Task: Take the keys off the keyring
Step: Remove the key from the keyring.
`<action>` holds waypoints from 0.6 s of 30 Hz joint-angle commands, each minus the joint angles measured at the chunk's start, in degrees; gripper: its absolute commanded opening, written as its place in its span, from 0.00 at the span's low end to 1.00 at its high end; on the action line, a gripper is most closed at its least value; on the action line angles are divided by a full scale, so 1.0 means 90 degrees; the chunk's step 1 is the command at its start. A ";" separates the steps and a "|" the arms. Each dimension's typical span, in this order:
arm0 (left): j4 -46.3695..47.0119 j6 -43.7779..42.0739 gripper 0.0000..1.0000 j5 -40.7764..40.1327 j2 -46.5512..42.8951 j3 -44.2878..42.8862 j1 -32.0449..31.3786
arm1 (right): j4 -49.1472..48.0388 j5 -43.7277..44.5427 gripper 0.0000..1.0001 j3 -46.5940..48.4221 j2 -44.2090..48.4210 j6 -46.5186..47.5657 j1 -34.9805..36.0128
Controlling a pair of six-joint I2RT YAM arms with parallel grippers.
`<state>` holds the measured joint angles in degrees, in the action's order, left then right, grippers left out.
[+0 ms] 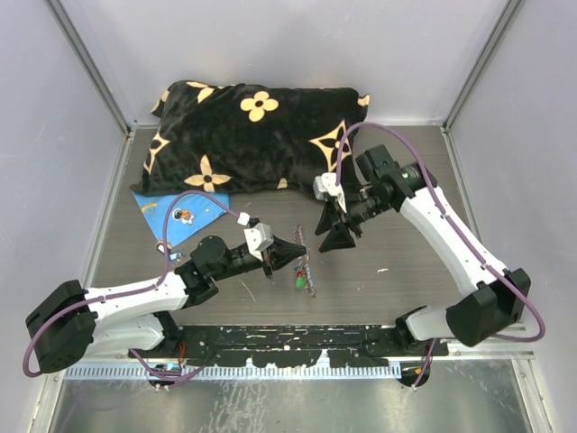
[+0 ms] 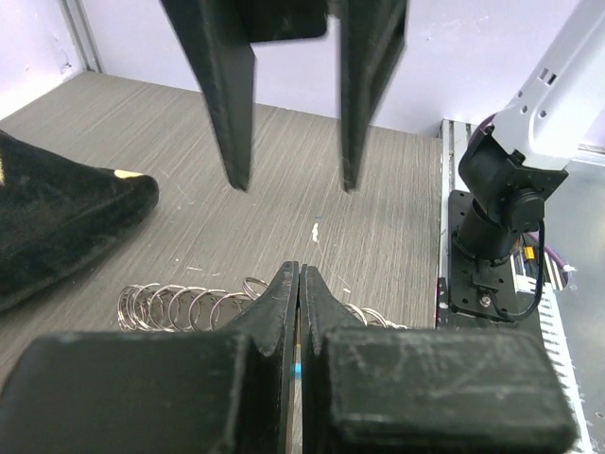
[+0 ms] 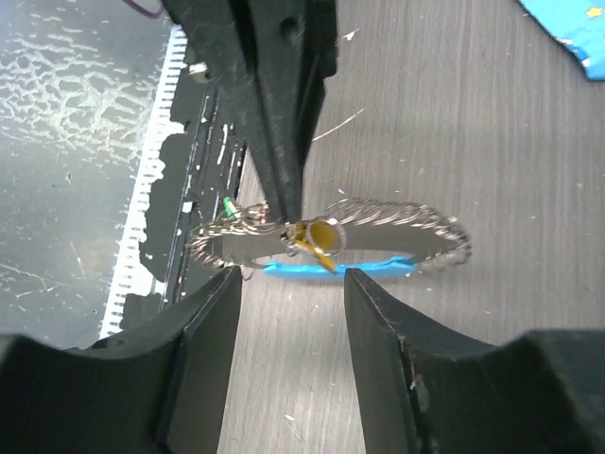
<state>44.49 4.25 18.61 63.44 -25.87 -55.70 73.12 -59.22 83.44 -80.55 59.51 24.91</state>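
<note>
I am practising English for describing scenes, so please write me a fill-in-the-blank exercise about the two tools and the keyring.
1. The left tool is ___ on the keyring.
2. The right tool, above the keyring, is ___.
3. The keyring's straight section is light ___.
Missing words: shut; open; blue.

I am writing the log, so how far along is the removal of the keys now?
No key looks clearly off yet: a yellow key and a green key sit at the keyring. In hand: the left end effector pinches the keyring; the right end effector hangs open over it. All removal is left.
</note>
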 commanded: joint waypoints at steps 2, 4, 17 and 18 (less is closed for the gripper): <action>0.0838 0.0103 0.00 -0.0204 -0.0211 -0.0022 -0.0002 | -0.2407 -0.0801 0.57 -0.1591 0.0890 -0.1023 -0.0064; 0.0837 0.0104 0.00 -0.0235 -0.0210 -0.0006 -0.0003 | -0.3157 -0.0850 0.59 -0.2123 0.1186 -0.1449 -0.0078; 0.0773 0.0092 0.00 -0.0245 -0.0222 -0.0036 -0.0002 | -0.4682 -0.1102 0.53 -0.2909 0.1172 -0.2364 -0.0080; 0.0759 0.0083 0.00 -0.0253 -0.0223 -0.0042 -0.0002 | -0.4669 -0.1176 0.51 -0.2918 0.1173 -0.2365 -0.0068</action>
<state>45.15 5.15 17.21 63.40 -25.39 -55.70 36.73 -66.19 57.58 -70.76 41.08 24.51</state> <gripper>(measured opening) 0.006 0.538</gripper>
